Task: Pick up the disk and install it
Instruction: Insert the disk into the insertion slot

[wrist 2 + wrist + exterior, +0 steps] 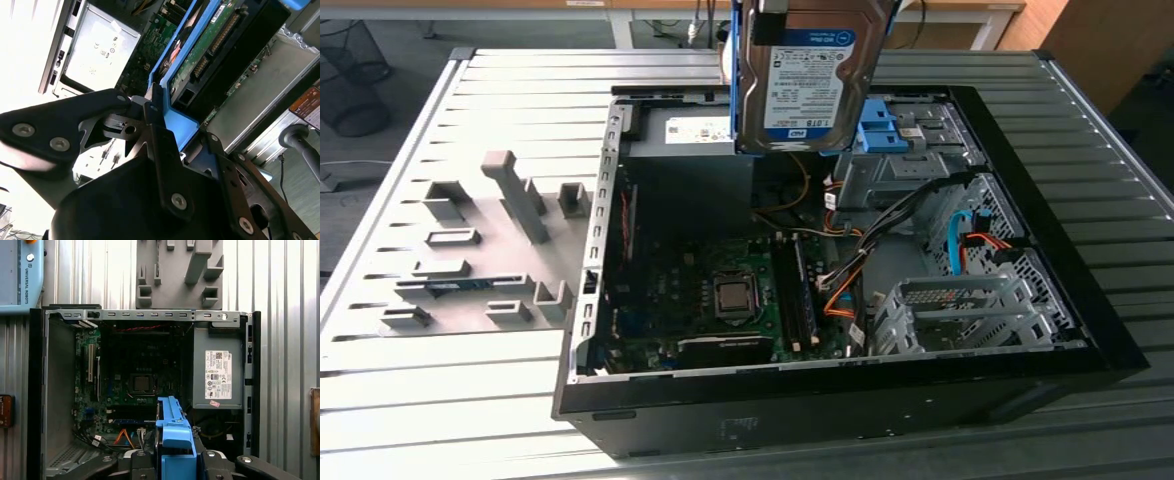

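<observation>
Scanning from the exterior view's left: a grey fixture plate (467,250) with grey blocks lies on the slatted bench (440,400), with nothing of the task on it. Next comes the open computer case (854,405), lying on its side on the bench. Its motherboard (720,290) is exposed and the grey power supply (683,128) sits at the far end.

The disk (803,85) hangs in the air above the case's far end, upright, label facing the exterior camera, blue rails along its long edges. It touches nothing below. The end effector (175,460) is pinching the disk by its blue rail, clamped onto it from both sides, as both wrist views show.

Just to the exterior view's right of the disk are blue brackets (878,125) in the drive bay area. Further right is a metal drive cage (961,310) with orange and blue cables beside it.

Judgement: pickup is done, with the disk off the bench and held over the case. Install is not done: the disk sits in no bay, and I can see no cable on it. Roughly halfway.
</observation>
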`<act>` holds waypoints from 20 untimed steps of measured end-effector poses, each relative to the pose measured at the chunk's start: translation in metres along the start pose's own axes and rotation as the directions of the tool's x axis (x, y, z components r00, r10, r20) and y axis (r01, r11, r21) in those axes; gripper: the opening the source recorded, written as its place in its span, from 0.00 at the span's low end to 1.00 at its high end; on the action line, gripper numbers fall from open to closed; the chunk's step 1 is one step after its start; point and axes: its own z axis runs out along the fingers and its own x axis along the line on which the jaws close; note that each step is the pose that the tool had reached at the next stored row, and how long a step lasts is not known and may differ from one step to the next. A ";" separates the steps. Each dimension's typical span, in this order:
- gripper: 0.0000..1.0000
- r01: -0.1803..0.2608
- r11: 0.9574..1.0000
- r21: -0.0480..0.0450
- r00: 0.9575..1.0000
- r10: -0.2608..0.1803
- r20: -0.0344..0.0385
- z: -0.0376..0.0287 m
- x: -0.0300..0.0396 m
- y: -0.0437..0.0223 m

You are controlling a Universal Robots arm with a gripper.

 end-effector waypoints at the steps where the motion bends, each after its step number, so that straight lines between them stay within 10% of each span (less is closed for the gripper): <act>1: 0.37 0.000 1.000 0.000 1.000 0.000 0.000 0.0000 0.0000 0.0000; 20: 0.37 0.000 1.000 0.000 1.000 0.000 0.000 0.0000 0.0063 -0.0001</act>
